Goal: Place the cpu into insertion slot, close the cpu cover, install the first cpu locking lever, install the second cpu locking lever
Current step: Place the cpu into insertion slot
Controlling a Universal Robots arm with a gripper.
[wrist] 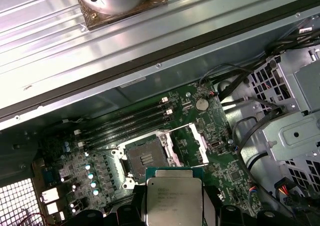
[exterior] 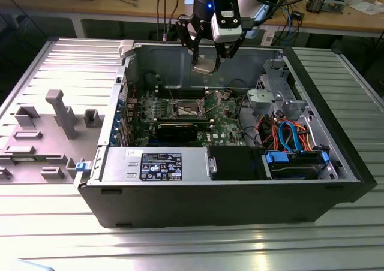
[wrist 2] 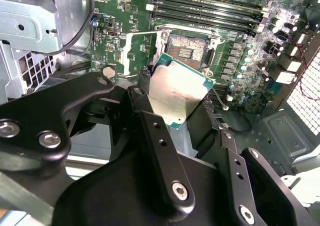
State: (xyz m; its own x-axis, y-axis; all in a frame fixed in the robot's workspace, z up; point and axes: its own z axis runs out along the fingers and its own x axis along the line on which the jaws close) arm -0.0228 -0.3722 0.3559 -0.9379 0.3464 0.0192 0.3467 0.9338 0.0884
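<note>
first step: gripper (exterior: 209,56) grasping the cpu (exterior: 203,66), upper middle of the exterior view, above the insertion slot (exterior: 186,108); seating likely needs square alignment.

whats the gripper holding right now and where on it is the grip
The gripper holds the cpu, pinched by two opposite side edges with its silver face left bare, in the air and not yet in the insertion slot.

Silver-faced square cpu (exterior: 204,65) with green edge, held slightly tilted in the air at 12 o'clock from the insertion slot (exterior: 188,108) in the exterior view, slot empty with dark centre exposed, silvery windowed cpu cover (wrist 2: 126,56) flipped open at its 3 o'clock side.
</note>
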